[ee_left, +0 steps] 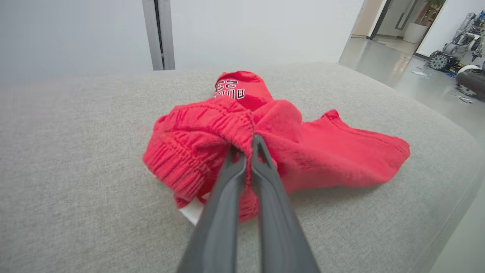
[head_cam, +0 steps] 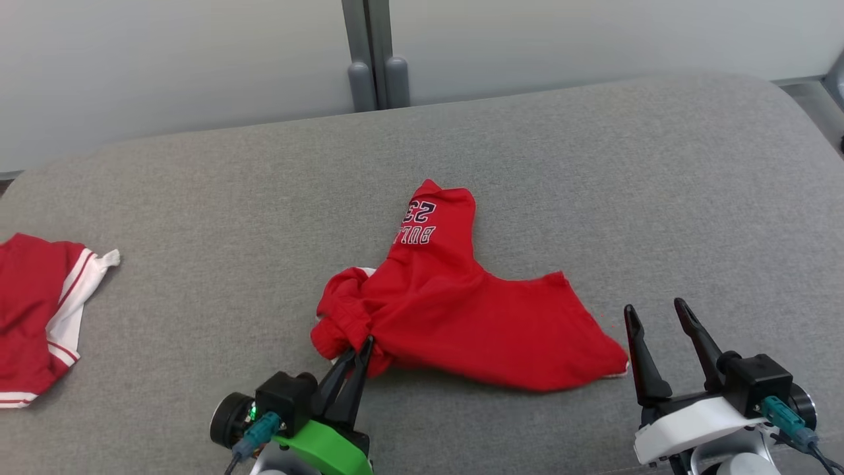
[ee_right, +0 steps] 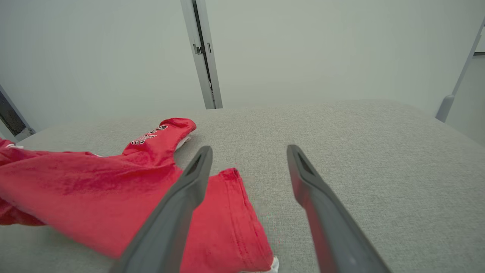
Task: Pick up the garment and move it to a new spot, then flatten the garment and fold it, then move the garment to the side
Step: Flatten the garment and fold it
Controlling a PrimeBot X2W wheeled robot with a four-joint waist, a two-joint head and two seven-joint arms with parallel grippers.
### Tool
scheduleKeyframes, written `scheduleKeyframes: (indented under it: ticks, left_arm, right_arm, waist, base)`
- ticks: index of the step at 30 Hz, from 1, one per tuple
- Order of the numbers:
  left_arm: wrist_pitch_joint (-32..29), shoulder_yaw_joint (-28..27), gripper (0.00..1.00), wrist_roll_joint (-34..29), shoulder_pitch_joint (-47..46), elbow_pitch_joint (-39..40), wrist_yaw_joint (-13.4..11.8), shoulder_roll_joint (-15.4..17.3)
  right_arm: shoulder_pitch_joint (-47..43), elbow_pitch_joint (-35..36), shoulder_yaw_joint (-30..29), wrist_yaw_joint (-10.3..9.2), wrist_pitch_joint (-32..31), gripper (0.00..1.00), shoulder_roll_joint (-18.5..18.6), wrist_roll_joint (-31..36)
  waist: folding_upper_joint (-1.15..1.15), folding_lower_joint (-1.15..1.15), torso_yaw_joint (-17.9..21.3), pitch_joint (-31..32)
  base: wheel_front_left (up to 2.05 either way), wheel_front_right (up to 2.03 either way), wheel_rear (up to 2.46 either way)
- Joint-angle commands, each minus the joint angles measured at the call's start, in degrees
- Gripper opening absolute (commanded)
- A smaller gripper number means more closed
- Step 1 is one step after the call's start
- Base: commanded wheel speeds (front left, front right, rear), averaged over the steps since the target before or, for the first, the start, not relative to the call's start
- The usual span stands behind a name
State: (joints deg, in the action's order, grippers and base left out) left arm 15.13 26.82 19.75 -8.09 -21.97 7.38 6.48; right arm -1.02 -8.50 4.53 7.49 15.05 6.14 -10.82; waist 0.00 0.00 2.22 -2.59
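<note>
The garment [head_cam: 455,310], red shorts with dark and white lettering on one leg, lies crumpled in the middle of the grey cushion [head_cam: 593,185]. My left gripper [head_cam: 364,344] is shut on the bunched elastic waistband at the garment's near left corner; the left wrist view shows the two fingers pinching the ribbed red fabric [ee_left: 212,136] with my left gripper [ee_left: 246,146] tips together. My right gripper [head_cam: 653,315] stands open just right of the garment's near right corner, touching nothing. In the right wrist view that leg hem [ee_right: 227,212] lies beside my right gripper [ee_right: 248,151].
Another red garment with white trim [head_cam: 39,310] lies at the cushion's left edge. A grey post [head_cam: 369,53] stands behind the cushion against a pale wall. The cushion's right side drops to a shiny floor [ee_left: 416,83], where other equipment stands far off.
</note>
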Motion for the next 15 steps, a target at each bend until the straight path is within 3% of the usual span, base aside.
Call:
scheduleKeyframes:
  ticks: [1,9,15]
  left_arm:
    - [0.0,0.3,0.00,-1.2,1.8,1.8,0.1,1.1]
    - [-4.1,5.0,0.00,-0.3,8.1,11.9,0.1,4.8]
    - [-5.1,5.6,0.00,0.4,8.8,13.7,-0.1,5.5]
  right_arm:
    - [-0.8,0.0,-0.4,0.00,0.2,1.00,0.0,0.0]
    - [-0.9,-0.4,-0.9,0.00,0.2,1.00,-0.2,-0.1]
    - [-0.1,-0.9,-0.1,0.00,0.2,1.00,0.0,-0.2]
  waist:
    - [0.00,0.00,-1.6,0.7]
    - [0.00,0.00,-4.3,1.1]
    - [0.00,0.00,-3.8,0.9]
  base:
    - [0.00,0.00,0.00]
    - [0.00,0.00,0.00]
    - [0.00,0.00,0.00]
